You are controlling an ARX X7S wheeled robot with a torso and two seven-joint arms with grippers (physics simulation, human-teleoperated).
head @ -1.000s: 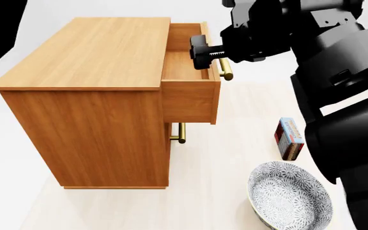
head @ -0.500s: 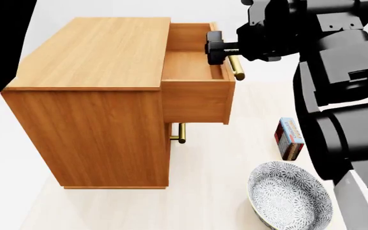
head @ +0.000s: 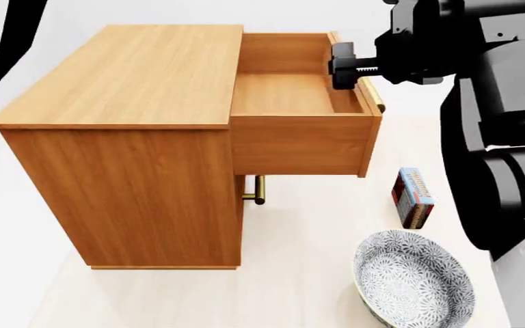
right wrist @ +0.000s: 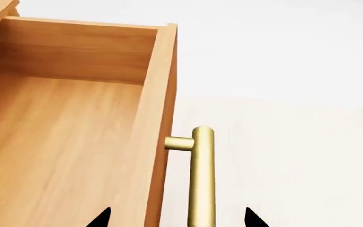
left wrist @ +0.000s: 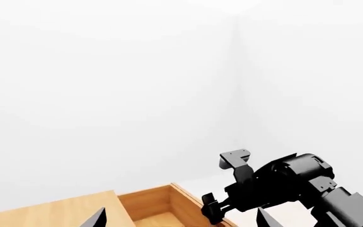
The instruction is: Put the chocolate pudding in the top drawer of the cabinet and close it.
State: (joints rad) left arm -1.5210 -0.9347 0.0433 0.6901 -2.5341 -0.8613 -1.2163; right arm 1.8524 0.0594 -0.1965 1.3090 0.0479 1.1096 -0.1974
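Right gripper [head: 343, 66] straddles the top drawer [head: 290, 96] handle, grip state unclear; chocolate pudding [head: 413, 197] lies on worktop [head: 308, 239] below it, long axis running away from the robot.

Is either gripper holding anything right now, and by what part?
The right gripper is at the top drawer's brass handle, fingers either side; a firm clamp can't be confirmed. The left gripper holds nothing.
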